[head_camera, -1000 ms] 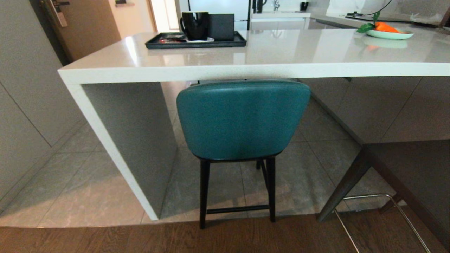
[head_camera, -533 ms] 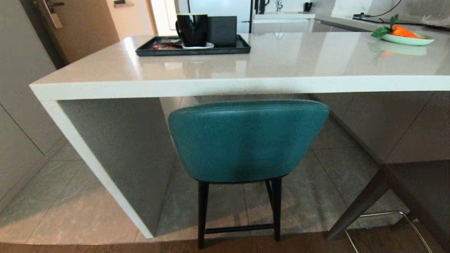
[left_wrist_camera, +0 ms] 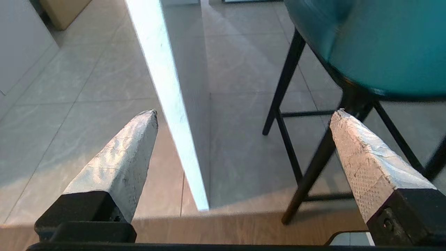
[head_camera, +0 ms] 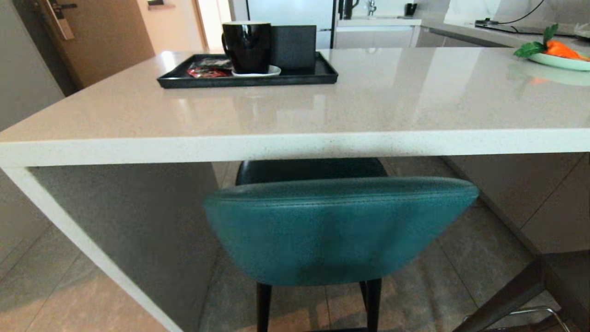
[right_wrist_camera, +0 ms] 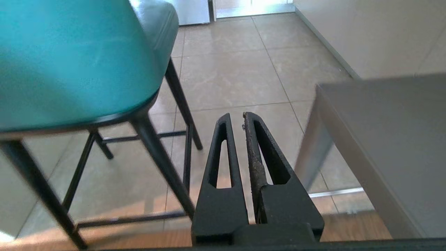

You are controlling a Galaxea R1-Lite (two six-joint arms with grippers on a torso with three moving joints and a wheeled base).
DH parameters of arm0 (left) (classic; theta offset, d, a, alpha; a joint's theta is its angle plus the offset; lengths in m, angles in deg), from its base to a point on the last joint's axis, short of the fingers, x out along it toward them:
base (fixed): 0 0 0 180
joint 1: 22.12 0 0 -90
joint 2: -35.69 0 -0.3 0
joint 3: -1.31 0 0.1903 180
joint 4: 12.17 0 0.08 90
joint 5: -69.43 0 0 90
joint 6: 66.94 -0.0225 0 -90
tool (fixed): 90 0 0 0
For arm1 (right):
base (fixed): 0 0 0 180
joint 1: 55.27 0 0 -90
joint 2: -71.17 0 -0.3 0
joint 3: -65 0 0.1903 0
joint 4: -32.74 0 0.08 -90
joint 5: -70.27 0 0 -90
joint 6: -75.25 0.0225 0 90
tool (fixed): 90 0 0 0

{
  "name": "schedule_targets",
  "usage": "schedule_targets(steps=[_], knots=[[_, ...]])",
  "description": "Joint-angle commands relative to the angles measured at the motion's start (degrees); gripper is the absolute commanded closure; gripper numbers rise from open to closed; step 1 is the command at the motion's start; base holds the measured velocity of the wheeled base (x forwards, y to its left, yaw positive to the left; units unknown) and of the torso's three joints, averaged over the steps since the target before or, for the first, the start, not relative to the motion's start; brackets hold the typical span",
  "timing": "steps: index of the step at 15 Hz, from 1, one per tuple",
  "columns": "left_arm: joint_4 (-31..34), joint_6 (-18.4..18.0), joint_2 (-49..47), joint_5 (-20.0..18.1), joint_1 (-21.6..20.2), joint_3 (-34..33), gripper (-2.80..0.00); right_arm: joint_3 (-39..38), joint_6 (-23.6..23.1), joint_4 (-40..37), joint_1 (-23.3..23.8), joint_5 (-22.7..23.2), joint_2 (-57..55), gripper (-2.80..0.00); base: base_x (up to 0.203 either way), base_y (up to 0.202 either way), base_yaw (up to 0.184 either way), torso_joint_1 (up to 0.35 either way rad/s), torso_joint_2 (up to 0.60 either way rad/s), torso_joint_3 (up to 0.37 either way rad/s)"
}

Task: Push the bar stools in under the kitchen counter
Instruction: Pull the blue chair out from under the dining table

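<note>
The teal bar stool (head_camera: 336,230) stands right in front of me, its rounded back just below the thick front edge of the kitchen counter (head_camera: 368,106) and its dark seat under the slab. The dark grey stool (head_camera: 571,286) shows only as a corner at the lower right, with its chrome footrest (head_camera: 530,312). Neither gripper is in the head view. My left gripper (left_wrist_camera: 244,111) hangs open over the floor, between the counter's side panel (left_wrist_camera: 167,104) and the teal stool (left_wrist_camera: 376,42). My right gripper (right_wrist_camera: 237,114) is shut and empty, between the teal stool (right_wrist_camera: 69,59) and the grey stool (right_wrist_camera: 383,139).
On the counter sit a black tray (head_camera: 295,79) with a black mug (head_camera: 246,46) and, far right, a plate with a carrot (head_camera: 560,60). A brown door (head_camera: 106,32) is at the back left. Grey tiles meet wooden flooring (left_wrist_camera: 244,226) beneath the grippers.
The whole head view has shifted: the camera has come closer to the counter, so counter and teal stool appear larger and lower. The stool's dark seat now shows under the slab.
</note>
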Motion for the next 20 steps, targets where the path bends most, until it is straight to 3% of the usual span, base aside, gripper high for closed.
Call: schedule_targets(steps=[1,5,19,20], knots=[[0.01,-0.01,-0.03,0.05,-0.02,-0.09,-2.8,-1.32,0.02,0.05,-0.02,-0.01,-0.03,0.0,0.197,0.0,-0.002,-0.002,0.01,-0.012],[-0.02,-0.01,-0.04,0.01,-0.02,-0.09,-2.8,-1.32,0.02,0.05,-0.02,-0.01,-0.09,0.0,0.163,0.0,0.002,0.004,0.0,0.0],[-0.02,0.04,-0.04,0.66,-0.02,-0.09,-2.8,-1.35,-0.33,0.05,-0.02,0.07,0.0,0.0,0.0,0.0,0.0,0.0,0.0,0.0],[-0.02,-0.03,-0.08,0.55,-0.02,-0.09,0.0,-1.32,-0.33,0.05,-0.02,0.07,0.0,0.0,0.0,0.0,0.0,0.0,0.0,0.0]])
